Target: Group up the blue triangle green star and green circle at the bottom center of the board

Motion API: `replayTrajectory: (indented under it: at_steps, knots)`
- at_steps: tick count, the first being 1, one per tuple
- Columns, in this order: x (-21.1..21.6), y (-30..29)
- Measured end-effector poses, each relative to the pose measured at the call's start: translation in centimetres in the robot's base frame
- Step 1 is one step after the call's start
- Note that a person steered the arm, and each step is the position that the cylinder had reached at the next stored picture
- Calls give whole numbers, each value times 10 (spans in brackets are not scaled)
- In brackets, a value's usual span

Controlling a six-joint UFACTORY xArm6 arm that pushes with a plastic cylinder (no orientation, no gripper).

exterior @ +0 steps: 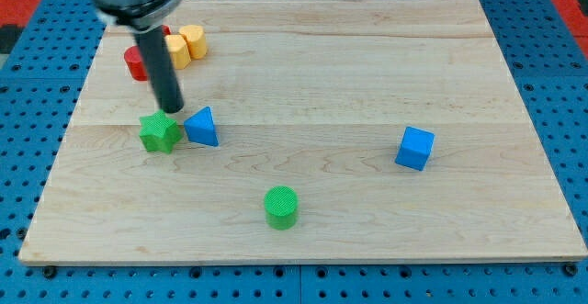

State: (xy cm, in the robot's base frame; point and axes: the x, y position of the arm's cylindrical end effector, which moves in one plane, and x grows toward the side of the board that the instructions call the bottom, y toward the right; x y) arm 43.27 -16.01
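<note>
The green circle (281,207) already sits near the worktop's (367,84) bottom centre. The green star (159,132) and blue triangle (202,127) lie close together at middle left, still to be pushed over. My tip (171,110), with no hand, stands just above the star.

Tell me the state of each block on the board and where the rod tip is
green star: flat, touching my tip
blue triangle: just right of the star
green circle: alone, bottom center
blue cube: alone, right side
red block: partly hidden behind the rod
yellow blocks: clustered at top left
</note>
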Motion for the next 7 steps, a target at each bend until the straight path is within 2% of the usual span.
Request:
replayTrajectory:
  at_steps: [1, 2, 3, 4, 5, 6, 7]
  knots:
    - [11, 73]
    - [40, 80]
    - [50, 123]
    - [67, 108]
    - [43, 87]
    - [-12, 1]
    - [9, -53]
